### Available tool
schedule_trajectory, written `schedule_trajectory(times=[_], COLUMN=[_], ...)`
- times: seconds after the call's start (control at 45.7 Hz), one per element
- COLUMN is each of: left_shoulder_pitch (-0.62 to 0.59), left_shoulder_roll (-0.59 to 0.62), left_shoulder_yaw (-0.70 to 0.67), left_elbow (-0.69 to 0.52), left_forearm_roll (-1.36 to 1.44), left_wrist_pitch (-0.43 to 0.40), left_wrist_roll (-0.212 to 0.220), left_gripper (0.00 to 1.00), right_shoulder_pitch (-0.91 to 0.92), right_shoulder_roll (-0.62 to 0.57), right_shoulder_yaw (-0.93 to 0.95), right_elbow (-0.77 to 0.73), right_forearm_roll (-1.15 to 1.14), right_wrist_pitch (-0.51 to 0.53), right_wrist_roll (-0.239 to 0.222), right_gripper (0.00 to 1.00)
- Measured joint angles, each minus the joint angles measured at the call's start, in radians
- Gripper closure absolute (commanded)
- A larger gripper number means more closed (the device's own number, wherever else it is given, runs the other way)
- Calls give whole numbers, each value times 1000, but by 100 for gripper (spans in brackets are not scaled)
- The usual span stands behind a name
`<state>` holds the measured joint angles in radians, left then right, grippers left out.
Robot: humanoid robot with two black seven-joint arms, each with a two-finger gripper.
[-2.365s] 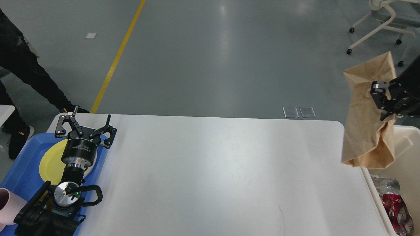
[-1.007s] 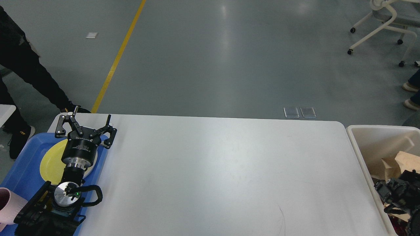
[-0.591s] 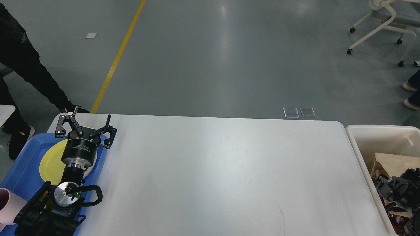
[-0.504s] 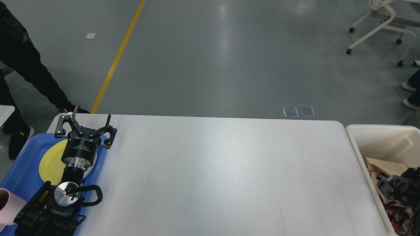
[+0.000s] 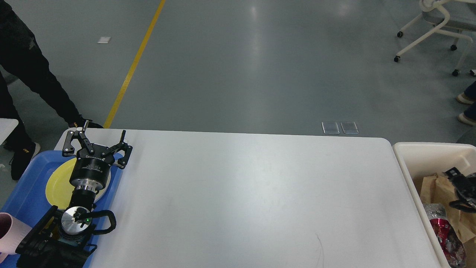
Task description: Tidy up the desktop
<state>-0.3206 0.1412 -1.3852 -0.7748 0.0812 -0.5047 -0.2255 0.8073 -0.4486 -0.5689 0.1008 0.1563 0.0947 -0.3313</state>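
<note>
At far left, pink cup [image 5: 11,232] at the frame edge on a blue tray [image 5: 28,186], yellow plate [image 5: 61,180] further in. Above that plate, left gripper [image 5: 97,140], fingers spread wide, holding nothing, tips over the tray's far rim beside the desktop [image 5: 241,197]. Centre of view, white desktop stretching bare from tray to bin. At right, cream bin [image 5: 427,150] just beside the desktop's edge, brown paper bag [image 5: 444,190] and shiny red wrapper [image 5: 444,234] inside. At the right frame edge, right gripper [image 5: 463,188] over the bag, mostly cut off; opening impossible to tell
</note>
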Motion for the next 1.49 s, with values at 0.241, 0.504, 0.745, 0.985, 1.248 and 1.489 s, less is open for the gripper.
schedule_trajectory(times=[0.241,0.504,0.745,0.985,1.248,1.489], left_shoulder_pitch=[0,0,0,1,1,0], left_shoulder_roll=[0,0,0,0,0,0], left_shoulder_yaw=[0,0,0,0,0,0], left_elbow=[0,0,0,-1,-1,0], left_forearm_roll=[0,0,0,0,0,0], left_wrist_pitch=[0,0,0,0,0,0], left_wrist_roll=[0,0,0,0,0,0], left_gripper=[4,4,4,4,4,4], right_shoulder_pitch=[85,101,-223,-466,-577,-584], right_shoulder_roll=[-82,-222,-113,117,211,221], right_shoulder_yaw=[335,940,1674,2122,2131,2084], right_elbow=[55,385,627,712,739,728], right_forearm_roll=[-2,-2,-66,-311,-514,-546], right_wrist_pitch=[3,3,73,315,303,165], right_wrist_roll=[6,113,120,191,548,627], right_gripper=[0,0,0,0,0,0])
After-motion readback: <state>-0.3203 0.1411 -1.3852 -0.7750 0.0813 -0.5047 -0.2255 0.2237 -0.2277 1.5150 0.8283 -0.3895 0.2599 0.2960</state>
